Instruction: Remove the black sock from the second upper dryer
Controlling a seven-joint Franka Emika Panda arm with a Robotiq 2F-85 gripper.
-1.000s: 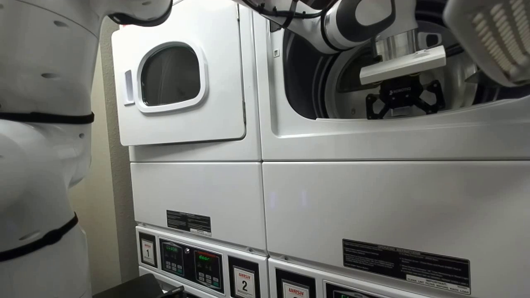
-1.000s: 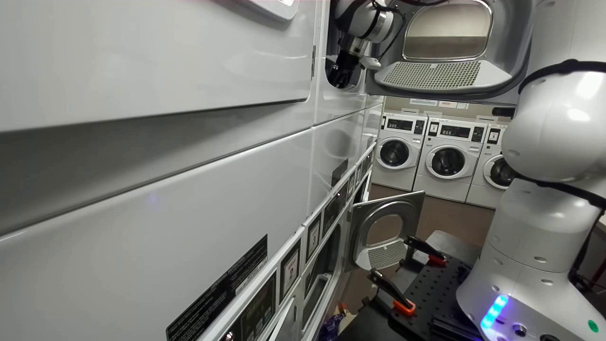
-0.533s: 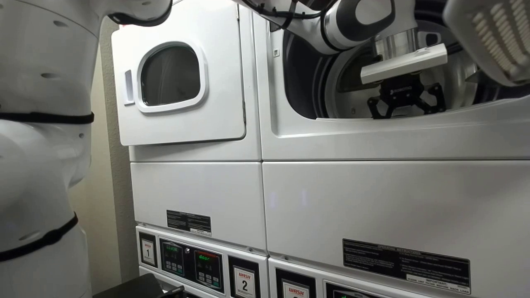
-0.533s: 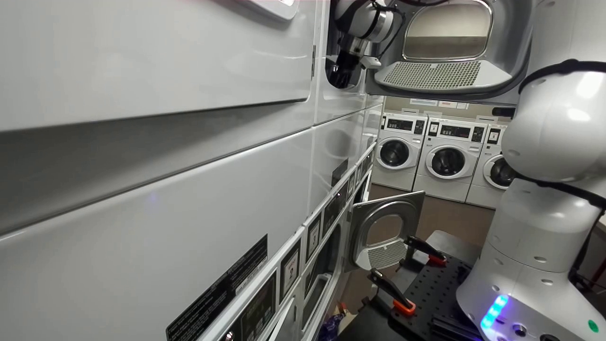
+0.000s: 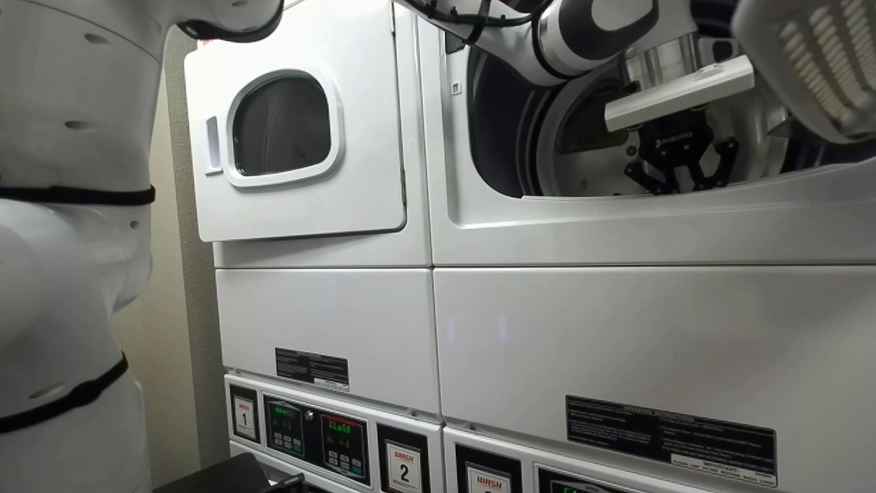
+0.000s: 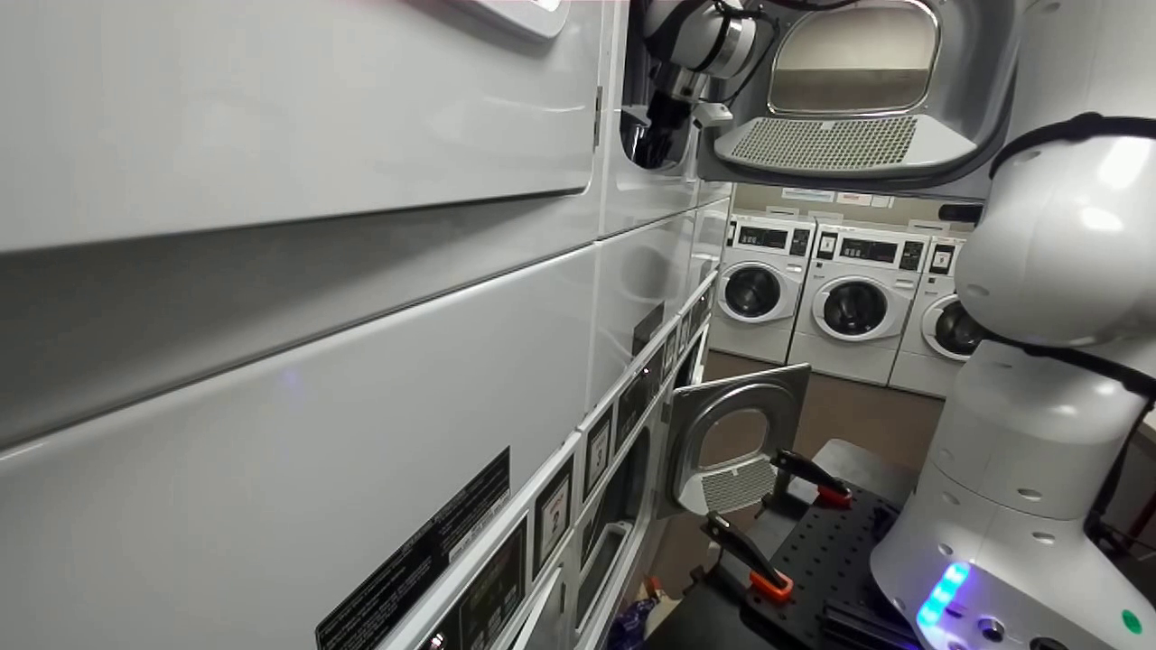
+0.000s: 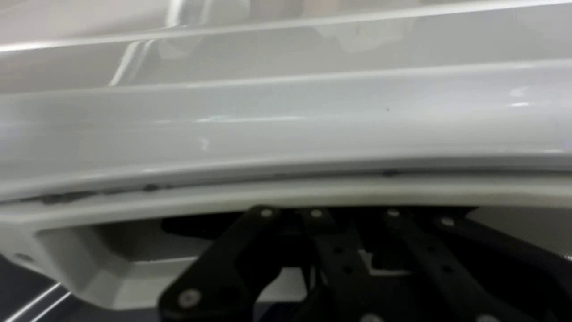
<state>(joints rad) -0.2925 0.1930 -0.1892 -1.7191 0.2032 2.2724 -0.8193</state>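
Observation:
The second upper dryer (image 5: 616, 236) has a wide round port with a grey metal drum behind it. My gripper (image 5: 684, 183) reaches down inside this port, and the lower rim hides its fingertips in both exterior views. Its linkage arms stand close together, and the jaws are shut. In the wrist view the pale rim (image 7: 313, 192) crosses just over the gripper (image 7: 353, 217). A black patch (image 7: 196, 227) shows left of the links; whether it is the black sock or shadow I cannot tell. Nothing else is clearly recognisable as the sock, and a hold on it cannot be made out.
The dryer's swung-out door (image 6: 853, 149) with its perforated screen stands right beside the wrist. To its left in an exterior view is another white dryer with a closed windowed door (image 5: 301, 205). A lower metal door (image 6: 736, 442) hangs out near the clamps (image 6: 768, 587) on the robot's table.
The gripper has gone from open to shut. The wrist has tilted and shifted slightly to the right within the port.

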